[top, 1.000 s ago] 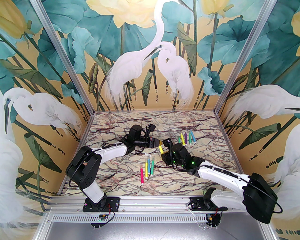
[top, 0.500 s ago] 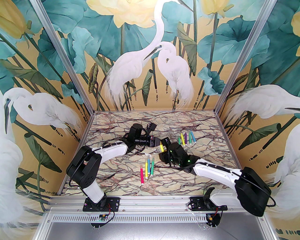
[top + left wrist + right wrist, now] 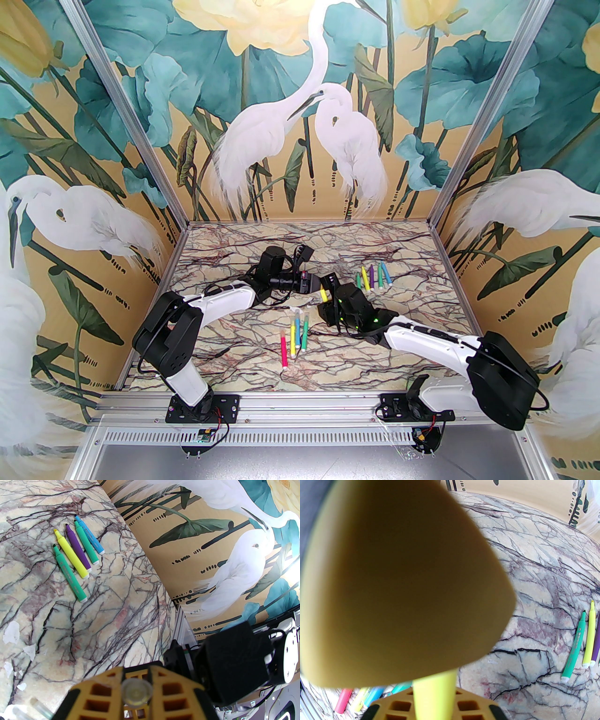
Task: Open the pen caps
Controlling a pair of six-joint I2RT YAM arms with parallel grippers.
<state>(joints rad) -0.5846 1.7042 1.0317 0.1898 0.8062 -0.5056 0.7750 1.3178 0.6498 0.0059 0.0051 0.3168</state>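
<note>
Above the middle of the table, a yellow pen (image 3: 323, 296) spans my two grippers. My left gripper (image 3: 314, 284) is shut on its clear pen cap (image 3: 136, 692), whose round end shows between the yellow fingers (image 3: 173, 691) in the left wrist view. My right gripper (image 3: 328, 297) is shut on the yellow barrel (image 3: 434, 691). The big blurred yellow shape in the right wrist view is a left finger (image 3: 393, 585) close to the lens. Several capped pens (image 3: 295, 335) lie in a row on the marble in front of the grippers.
Several uncapped pens (image 3: 372, 277) lie side by side at the back right, also seen as a row of pens (image 3: 75, 550) from the left wrist. Clear caps (image 3: 38, 708) sit on the pens in the capped row. Painted walls enclose the table on three sides.
My right arm has swung left and pushed toward the left gripper with the yellow pen, so less of the barrel shows between the two grippers. The left arm has barely moved.
</note>
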